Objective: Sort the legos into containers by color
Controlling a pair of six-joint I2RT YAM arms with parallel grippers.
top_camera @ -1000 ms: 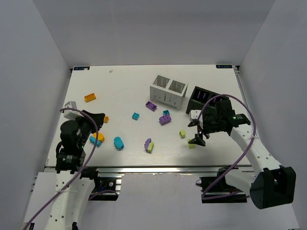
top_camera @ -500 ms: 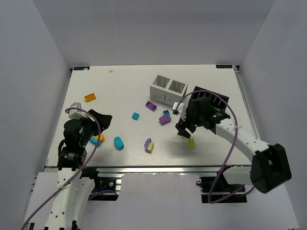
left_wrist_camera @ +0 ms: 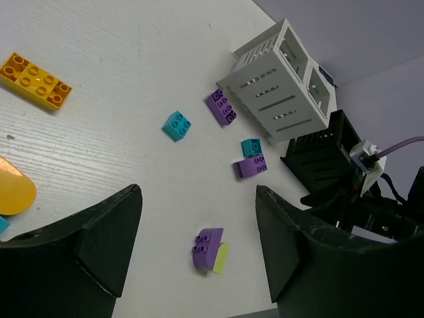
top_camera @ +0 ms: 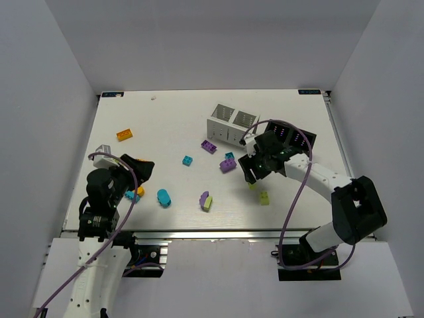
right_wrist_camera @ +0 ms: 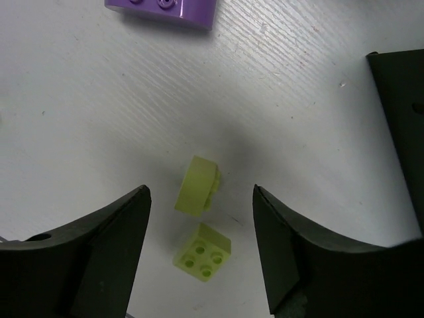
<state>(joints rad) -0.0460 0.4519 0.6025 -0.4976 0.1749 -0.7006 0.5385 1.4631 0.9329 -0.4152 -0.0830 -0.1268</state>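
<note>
Below the gap of my right fingers [right_wrist_camera: 86, 265], spread and empty, a lime brick [right_wrist_camera: 197, 185] lies tipped on the tabletop [right_wrist_camera: 99, 99], its length along the gap. My left fingers [left_wrist_camera: 99, 238], also spread, sit far off, so I judge the right arm should take it.

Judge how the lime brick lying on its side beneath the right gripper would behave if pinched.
Probably stiff and light: the lime brick looks like small moulded plastic. Resting on its side, it may tip or skid on the smooth table.
</note>
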